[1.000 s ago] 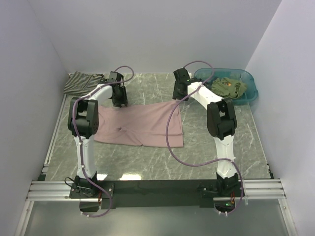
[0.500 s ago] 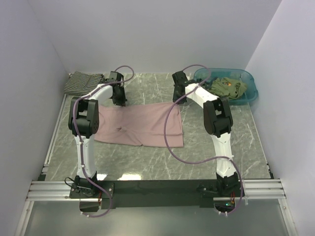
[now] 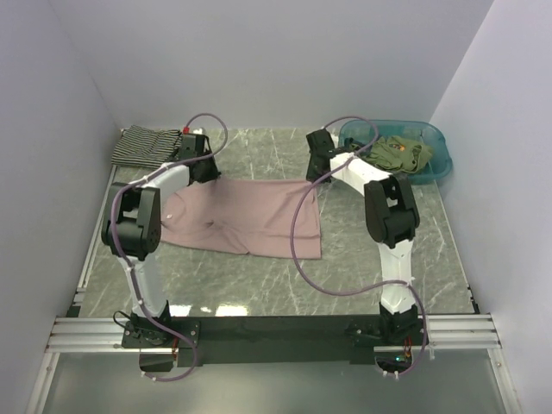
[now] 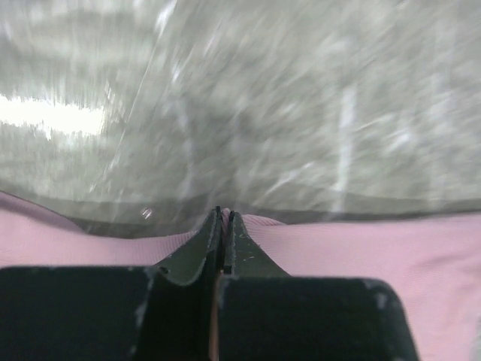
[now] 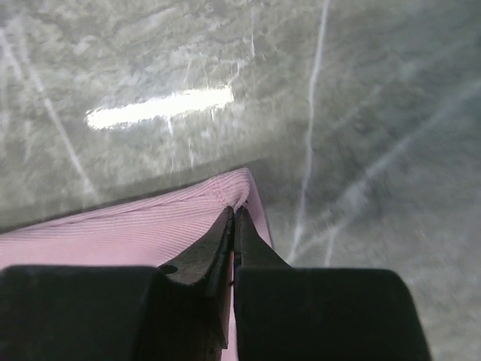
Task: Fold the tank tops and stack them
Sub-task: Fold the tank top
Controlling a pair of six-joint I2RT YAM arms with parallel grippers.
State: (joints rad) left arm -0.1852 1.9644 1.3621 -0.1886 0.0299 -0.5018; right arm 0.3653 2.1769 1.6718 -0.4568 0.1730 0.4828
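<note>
1. Table [image 3: 440, 250]: grey marbled top with pale veins, walled in by plain white panels. Both arm bases sit on the near edge.
2. Pink tank top [image 3: 250, 220]: dusty pink and plain. It lies spread mostly flat on the table, in the middle between the two arms. Its near edge is uneven, with a fold low at the centre. The left side bunches up beside the left arm's elbow.
3. Teal plastic basin [image 3: 442, 148]: far right corner of the table, well apart from the pink cloth.
4. Striped tank top [image 3: 142, 145]: thin black-and-white stripes. It sits in a folded heap at the far left corner, against the wall.
5. Olive green tank tops [image 3: 398, 151]: crumpled together inside the basin. How many there are cannot be told.
6. Left end effector [image 4: 224, 218]: down at the far left edge of the pink tank top. The jaws are clenched together with a small pucker of pink fabric pinched at the tips. The wrist view is blurred.
7. Right end effector [image 5: 234, 214]: down at the far right corner of the same garment. The jaws are pressed tight on the ribbed corner hem, with bare table just beyond the tips.
</note>
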